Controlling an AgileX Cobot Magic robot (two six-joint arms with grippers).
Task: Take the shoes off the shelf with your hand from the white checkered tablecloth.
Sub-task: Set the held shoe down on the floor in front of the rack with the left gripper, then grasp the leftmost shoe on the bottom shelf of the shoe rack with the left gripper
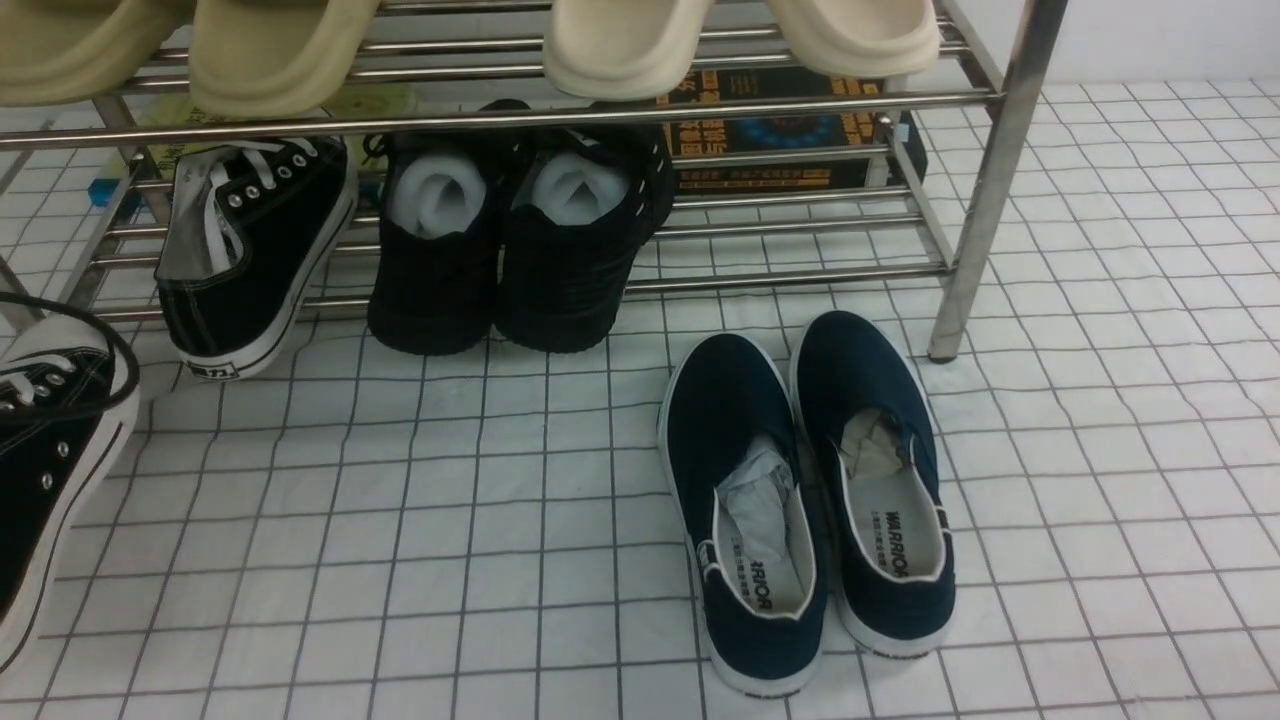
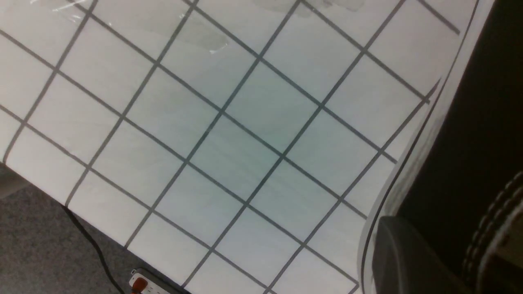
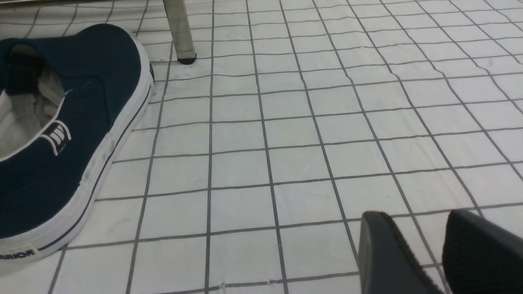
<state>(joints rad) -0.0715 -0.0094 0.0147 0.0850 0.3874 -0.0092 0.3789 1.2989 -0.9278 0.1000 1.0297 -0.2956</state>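
Observation:
One black canvas sneaker (image 1: pixel 255 260) with white laces leans on the lowest tier of the chrome shelf (image 1: pixel 985 200), at its left end. The other sneaker (image 1: pixel 50 450) is at the far left edge, off the shelf, over the white checkered tablecloth (image 1: pixel 480 520), with a black cable looped over it. In the left wrist view my left gripper (image 2: pixel 453 253) is shut on this sneaker (image 2: pixel 470 143): one finger (image 2: pixel 404 253) presses its canvas side, the other is hidden. My right gripper (image 3: pixel 414 214) is open and empty, low over the cloth (image 3: pixel 286 134).
All-black shoes stuffed with white foam (image 1: pixel 500 240) stand mid-shelf. Navy slip-ons (image 1: pixel 810 500) lie on the cloth in front of the right shelf leg; one shows in the right wrist view (image 3: pixel 81 122). Beige slippers (image 1: pixel 620 40) sit on the upper tier. A power strip (image 2: pixel 143 283) lies past the cloth's edge.

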